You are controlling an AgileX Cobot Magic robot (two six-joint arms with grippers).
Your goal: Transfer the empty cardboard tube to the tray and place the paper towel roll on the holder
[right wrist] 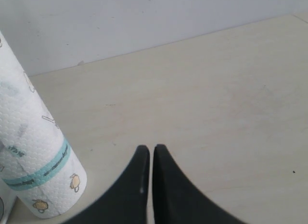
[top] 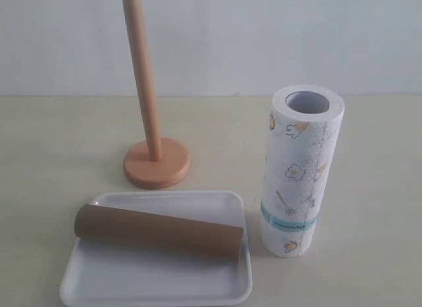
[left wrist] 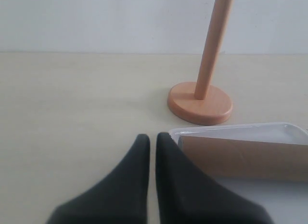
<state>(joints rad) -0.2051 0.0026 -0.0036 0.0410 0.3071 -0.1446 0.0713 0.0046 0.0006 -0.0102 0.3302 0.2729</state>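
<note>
The brown cardboard tube (top: 158, 231) lies on its side across the white tray (top: 132, 280) at the front. The paper towel roll (top: 300, 168) stands upright on the table just right of the tray, teal band low. Behind the tray stands the wooden holder (top: 155, 163), its post bare. Neither gripper shows in the exterior view. In the left wrist view my left gripper (left wrist: 153, 137) is shut and empty beside the tray (left wrist: 288, 130), with the tube (left wrist: 245, 156) and the holder (left wrist: 200, 103) beyond it. My right gripper (right wrist: 148, 149) is shut and empty, apart from the roll (right wrist: 36, 152).
A pale wall (top: 264, 37) rises behind the beige table (top: 53, 149). Bare tabletop (right wrist: 216, 104) spreads in front of the right gripper.
</note>
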